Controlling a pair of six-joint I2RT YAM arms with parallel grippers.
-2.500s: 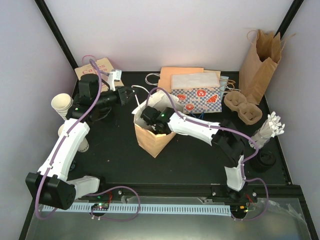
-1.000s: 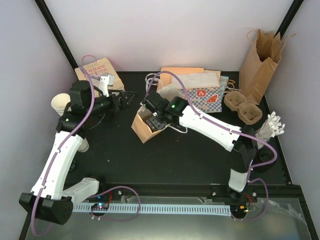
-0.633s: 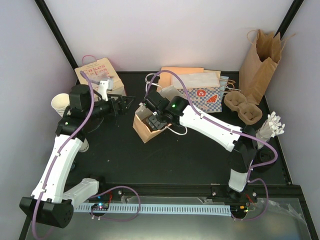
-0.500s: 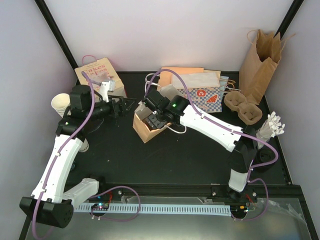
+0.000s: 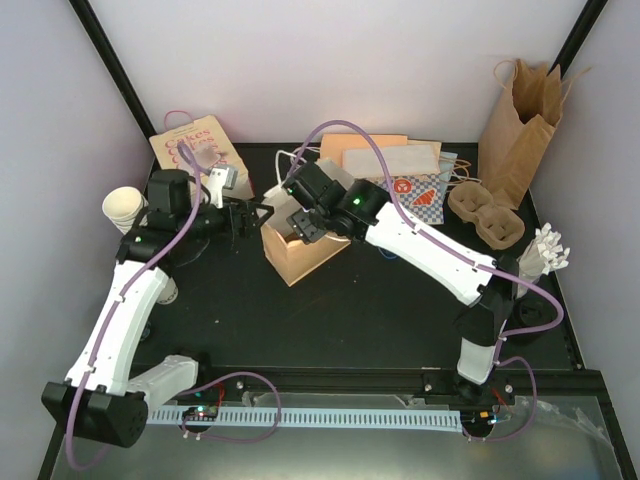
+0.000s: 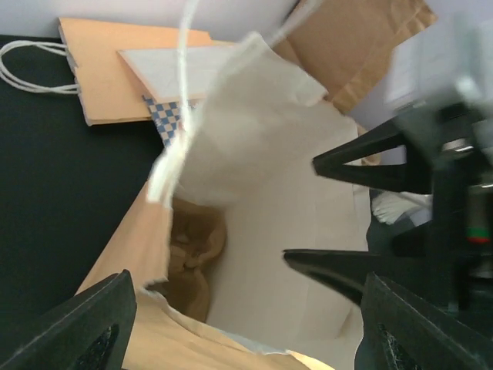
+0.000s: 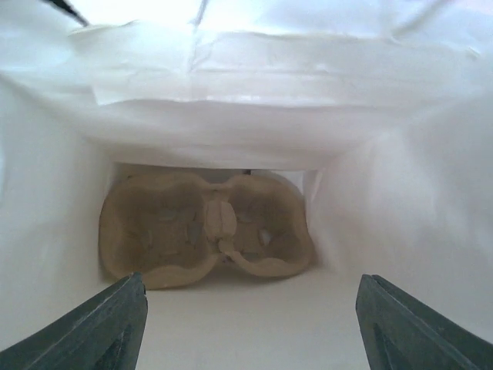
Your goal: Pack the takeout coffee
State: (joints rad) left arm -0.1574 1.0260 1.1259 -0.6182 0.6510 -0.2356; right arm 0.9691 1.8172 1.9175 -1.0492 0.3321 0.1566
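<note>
The right gripper hangs spread wide in the mouth of the bag, pinching nothing. Its camera looks down the white lining to a pulp carrier lying flat on the bottom with both wells empty. The left gripper is also spread, just at the bag's left rim, with the open mouth between its fingers and nothing clamped. The coffee is not in the bag, and I cannot place it for sure. A dark disc by the right arm's base, well apart from the bag, may be its lid seen from above, but the arm half hides it. The lidless cups at the left edge are not it. The coffee should handle as a light, thin-walled paper cup that dents under a hard pinch, and its weight will slosh if it is filled. The press-on lid could pop off if squeezed or lifted by. The safest hold is probably across the body just under the lid, where the rolled rim stiffens the wall. It should be gripped gently and kept upright, then lowered straight into a carrier well, since the soft bag gives no support.
</note>
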